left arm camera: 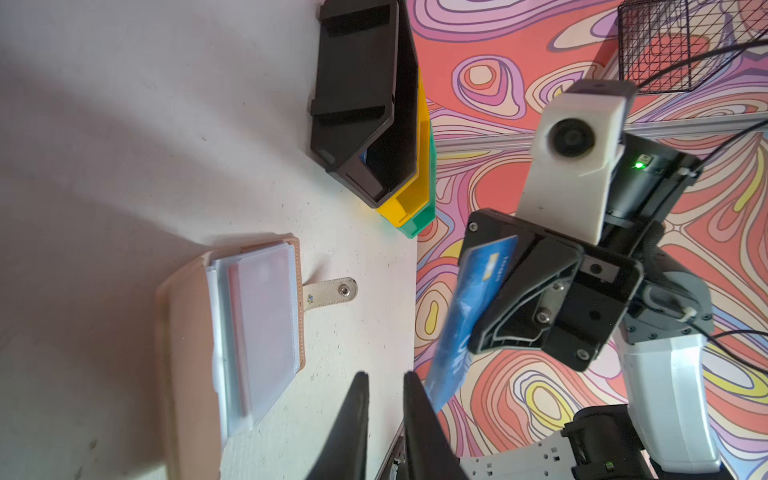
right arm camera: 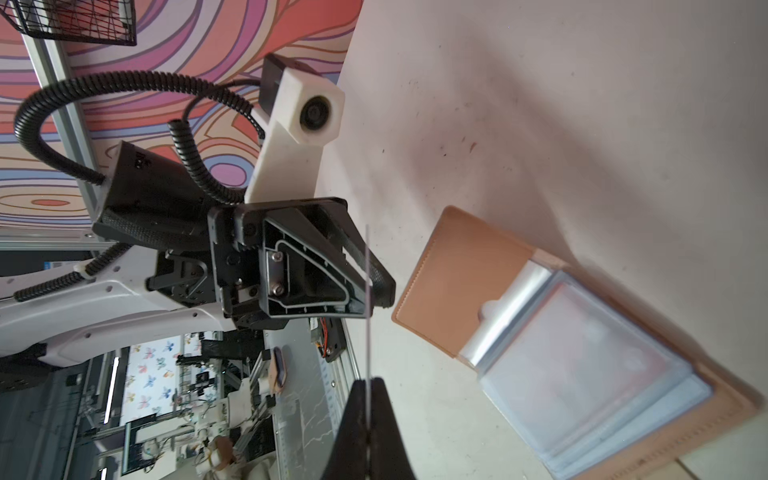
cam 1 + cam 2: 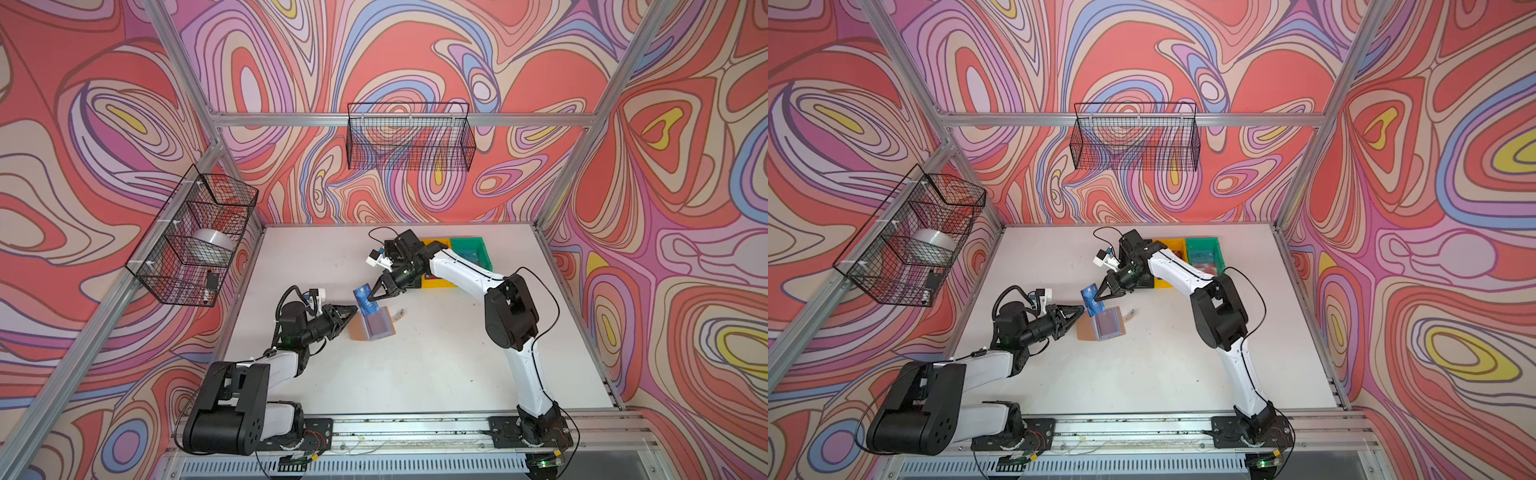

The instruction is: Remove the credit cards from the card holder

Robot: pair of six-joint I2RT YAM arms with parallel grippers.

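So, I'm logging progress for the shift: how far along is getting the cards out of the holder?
Partway. Done: a blue card is out, clear of the card holder. In hand: the right gripper has its jaws shut on it; the left gripper beside it is slightly open, empty. Left: a reddish card sits in the top sleeve; deeper sleeves are hidden.

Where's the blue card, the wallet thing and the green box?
blue card (image 1: 459,320): left wrist view, middle of its face.
card holder (image 3: 356,328): a top view, tan cover.
green bin (image 3: 467,240): a top view, far rim.
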